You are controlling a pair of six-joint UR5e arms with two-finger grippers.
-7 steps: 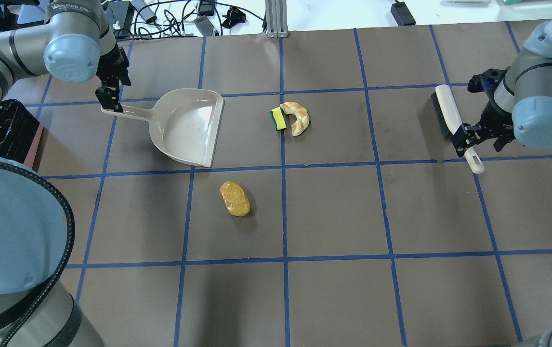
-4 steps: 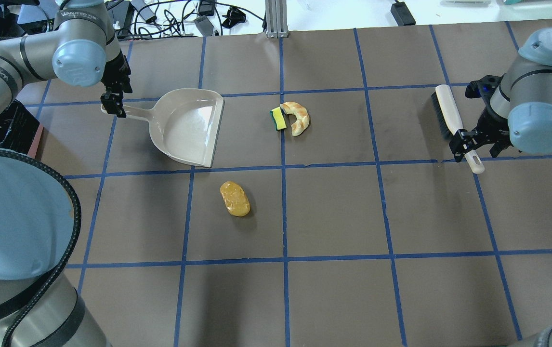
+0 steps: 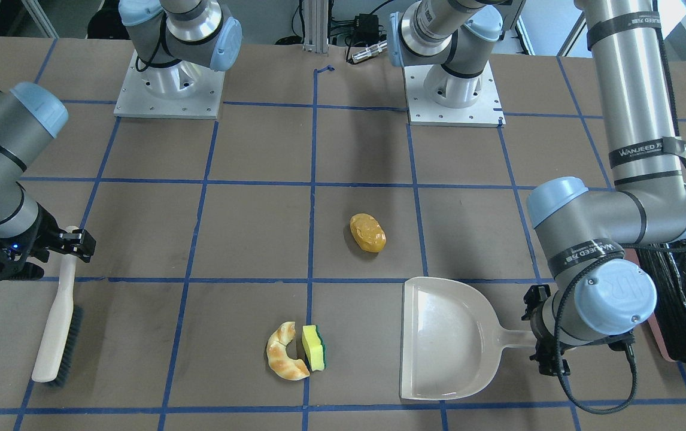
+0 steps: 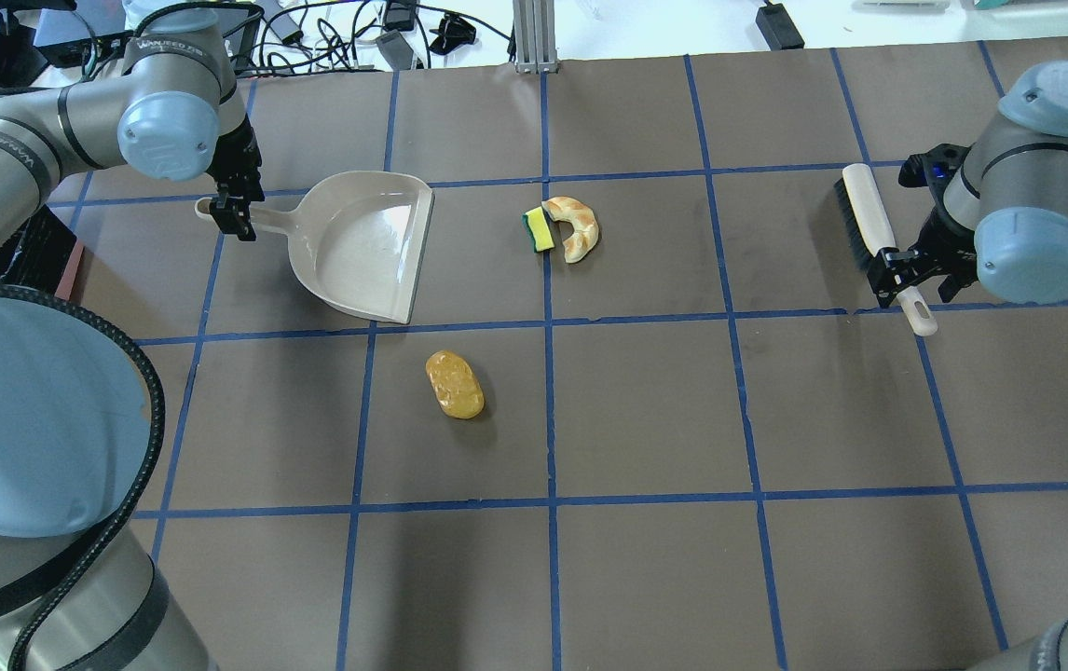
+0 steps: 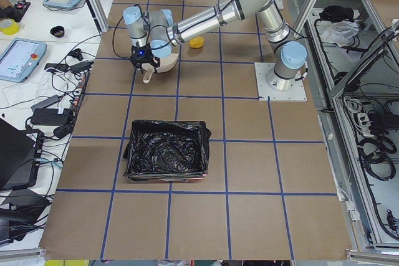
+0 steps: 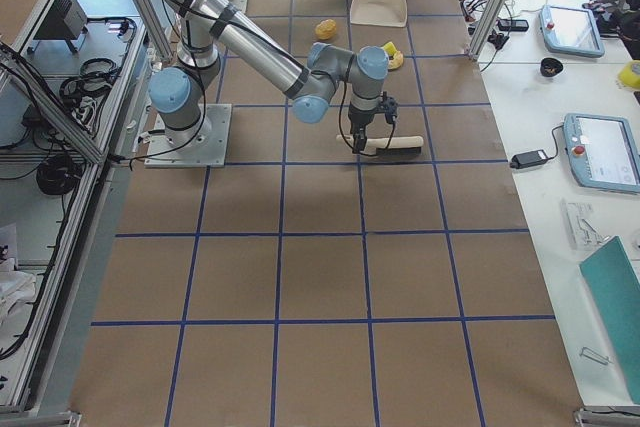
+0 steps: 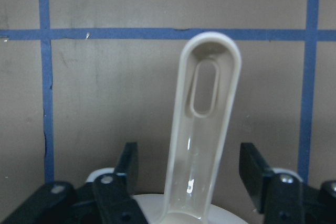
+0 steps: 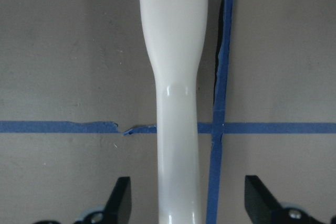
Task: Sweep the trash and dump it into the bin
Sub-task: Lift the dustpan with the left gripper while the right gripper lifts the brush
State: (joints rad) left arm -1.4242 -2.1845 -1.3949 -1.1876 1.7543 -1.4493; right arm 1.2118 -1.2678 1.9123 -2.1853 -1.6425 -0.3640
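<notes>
Change: left end effector [image 7: 191,167] lowered toward beige plastic dustpan [image 4: 357,247] handle; right end effector [image 8: 184,199] sits over white brush [image 4: 860,216] handle. Both spread, straddling; grasp likely next. Tan croissant [image 4: 577,228], yellow-green sponge [image 4: 539,230], golden roll [image 4: 454,384] unswept on table [image 4: 646,419].

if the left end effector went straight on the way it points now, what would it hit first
Likely the table: the left end effector points down, its open fingers straddling the dustpan handle with gaps on both sides. The handle would pass between them toward the palm; height above the table is unclear.
</notes>
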